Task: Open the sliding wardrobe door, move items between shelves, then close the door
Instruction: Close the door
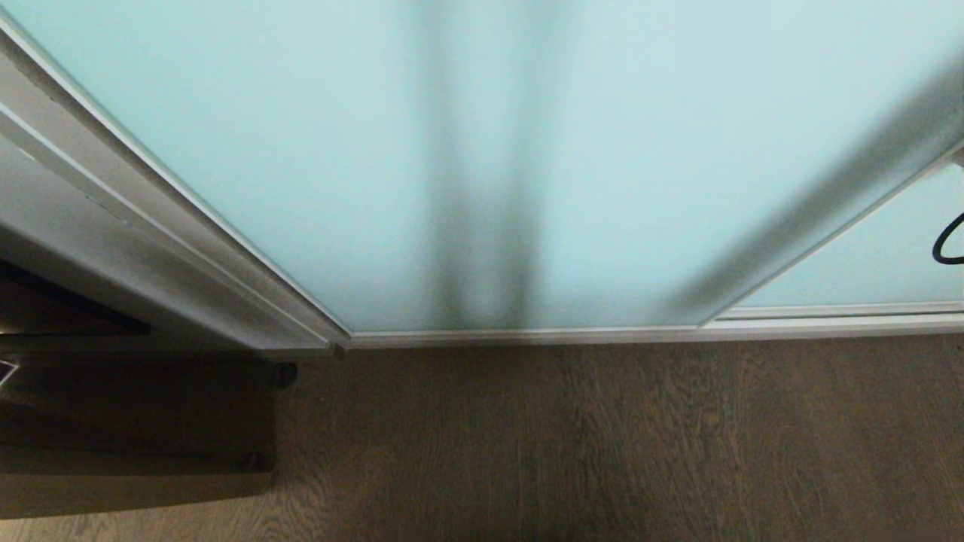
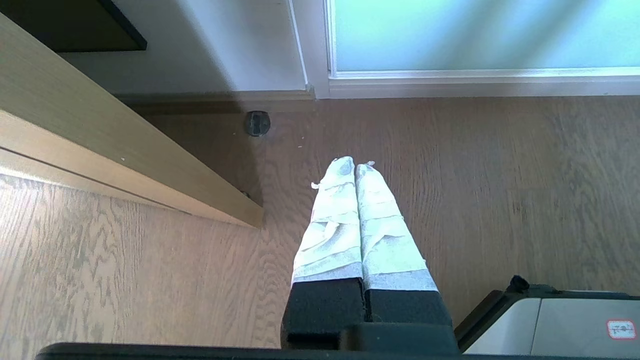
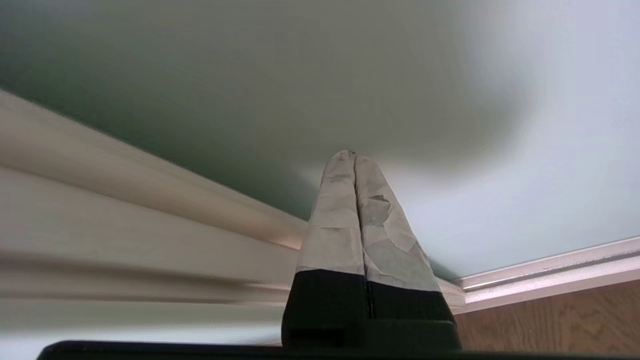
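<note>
Head view gives you one sliding wardrobe door [image 1: 482, 150], its frosted aqua glass filling most of the picture and standing fully across the opening, so you see none of the shelves or items behind it. To the door's left runs one off-white side post [image 1: 113, 226]; to its right a second glass panel [image 1: 881, 263] sits behind the door's frame, with one loop of black cable [image 1: 947, 245] at the edge. Below the door's bottom rail lies the wood floor [image 1: 602, 436], and neither arm shows here. Left wrist view shows you the left gripper [image 2: 355, 165], its two taped fingers pressed together with nothing between them, hanging over the floor well short of the door's lower left corner; one small dark round doorstop [image 2: 257, 123] sits on the floor near that corner, and one pale wooden panel [image 2: 100, 145] slants beside it. Right wrist view puts the right gripper [image 3: 352, 154] close against the door's glass, clenched on nothing, just beside the door's frame edge; whether the tips touch the glass you cannot tell.
</note>
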